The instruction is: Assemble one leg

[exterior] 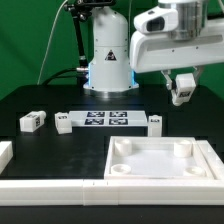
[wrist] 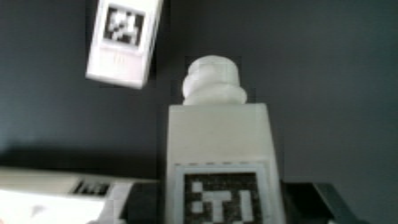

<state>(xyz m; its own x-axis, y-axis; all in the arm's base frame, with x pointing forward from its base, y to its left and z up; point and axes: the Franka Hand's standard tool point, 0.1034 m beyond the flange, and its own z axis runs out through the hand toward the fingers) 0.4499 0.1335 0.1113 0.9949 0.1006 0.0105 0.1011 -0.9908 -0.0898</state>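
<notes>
My gripper (exterior: 182, 96) hangs at the exterior view's upper right, above the table. It is shut on a white leg (exterior: 182, 88) with a marker tag on its face. In the wrist view this leg (wrist: 221, 140) stands between the dark fingers (wrist: 306, 203), its rounded peg end pointing away from the camera. Three more legs lie on the dark table: two at the exterior view's left (exterior: 32, 121) (exterior: 64, 123) and one on the right (exterior: 154, 123). One loose leg (wrist: 121, 40) also shows in the wrist view, beyond the held one.
The large white square panel (exterior: 205, 160) with corner sockets lies at the front right, below the gripper. The marker board (exterior: 108, 119) lies mid-table before the robot base (exterior: 108, 60). A white rail (exterior: 40, 186) runs along the front edge. A white part's edge (wrist: 45, 190) shows beside the fingers.
</notes>
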